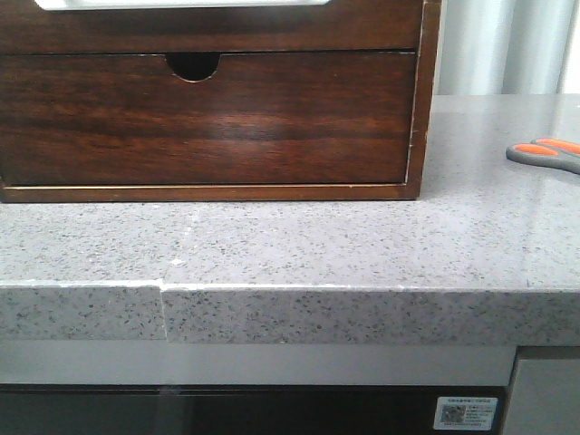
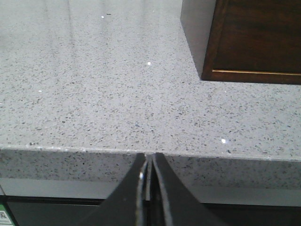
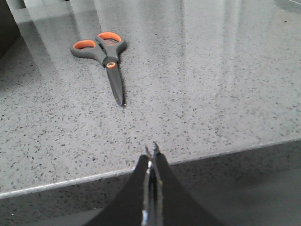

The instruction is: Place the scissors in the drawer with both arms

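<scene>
Your scissors (image 3: pixel 104 55) lie flat and closed on the speckled grey surface (image 1: pixel 299 245), well to the right of the wooden cabinet (image 1: pixel 213 100), with only their handles showing at the edge of the front view. Expect them to be light, stiff and thin, sitting low against a glossy top, so they will likely skid if you nudge them. You would do best to pinch across the grey handles or at the orange pivot, where there is some thickness, rather than the narrow blade. The drawer (image 1: pixel 204 118) you can see, with a half-round notch, is shut. Both the left end effector (image 2: pixel 149 176) and the right end effector (image 3: pixel 151 162) are closed and empty, hanging off the front edge. A white label (image 1: pixel 465 412) sits below the surface, its print too small to read; the scissors show no brand.
</scene>
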